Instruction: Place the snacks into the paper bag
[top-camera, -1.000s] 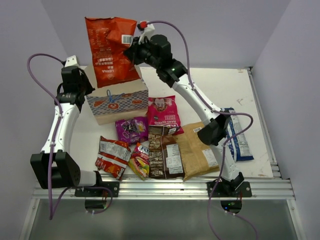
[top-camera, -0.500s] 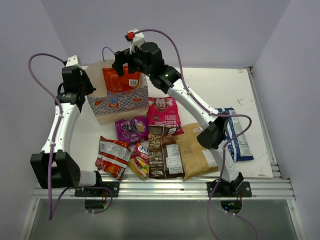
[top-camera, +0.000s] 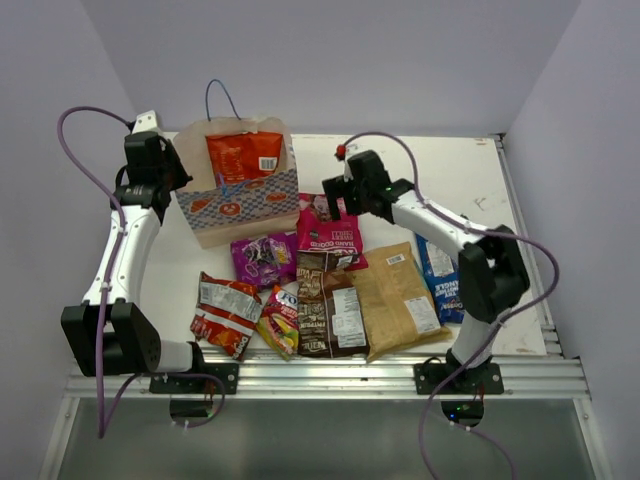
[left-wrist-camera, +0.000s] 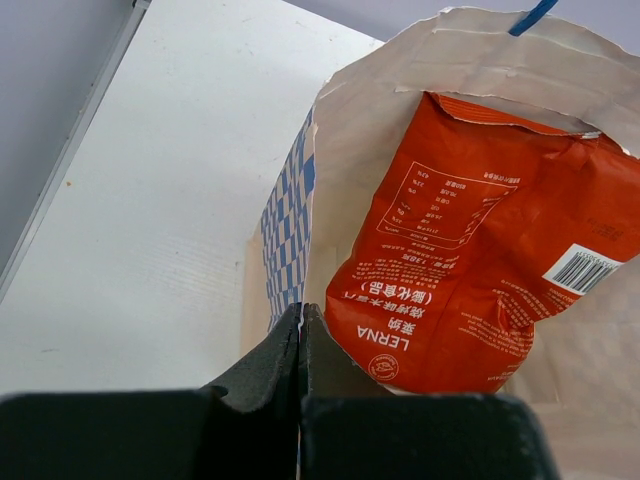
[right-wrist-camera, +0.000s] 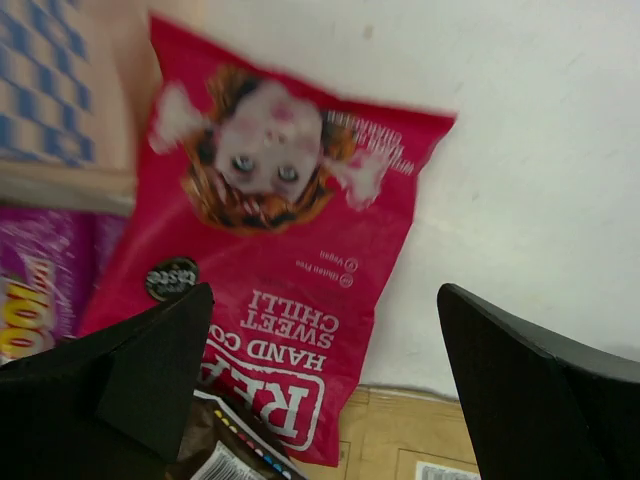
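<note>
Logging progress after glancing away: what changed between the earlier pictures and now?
The right gripper lowered the red packet into the paper bag, let it go, then swung right and down; it now hangs open above the pink packet. The left gripper stayed shut on the bag's rim, and the purple packet lay unmoved.

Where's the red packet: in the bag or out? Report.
In: the red packet stands inside the paper bag, walls around it.
</note>
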